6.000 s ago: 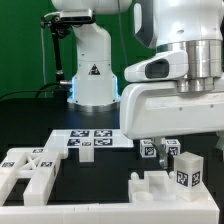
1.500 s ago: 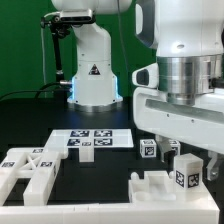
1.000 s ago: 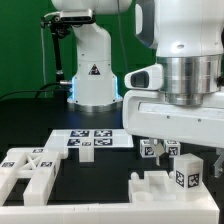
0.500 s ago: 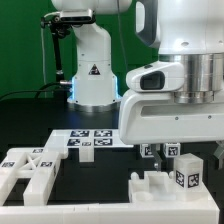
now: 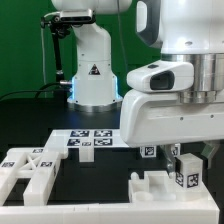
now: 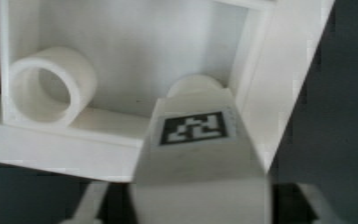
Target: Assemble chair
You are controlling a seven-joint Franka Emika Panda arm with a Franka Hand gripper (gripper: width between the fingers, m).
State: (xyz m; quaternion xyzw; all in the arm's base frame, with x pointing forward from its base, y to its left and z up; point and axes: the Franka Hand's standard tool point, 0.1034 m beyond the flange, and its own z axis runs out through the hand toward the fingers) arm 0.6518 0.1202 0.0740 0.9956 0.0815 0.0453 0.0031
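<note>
In the wrist view a white cube-ended post [image 6: 202, 127] with a square tag runs down between my fingers [image 6: 98, 197]. My gripper [image 6: 201, 196] is shut on this post, with dark pads against both of its sides. Beyond it lies a white chair piece with a round ring [image 6: 51, 85]. In the exterior view my gripper [image 5: 168, 150] hangs low over the parts at that view's right and leaves most of the held post in view. The held post [image 5: 185, 172] stands just in front of small tagged blocks [image 5: 149, 152].
A large slotted white block [image 5: 30, 168] lies at the exterior view's left front. A stepped white block [image 5: 150, 184] sits at the front middle. The marker board [image 5: 92, 140] lies flat behind them. The robot base [image 5: 93, 75] stands at the back.
My gripper has come down over the parts at the exterior view's right, and its fingers have drawn in around the post.
</note>
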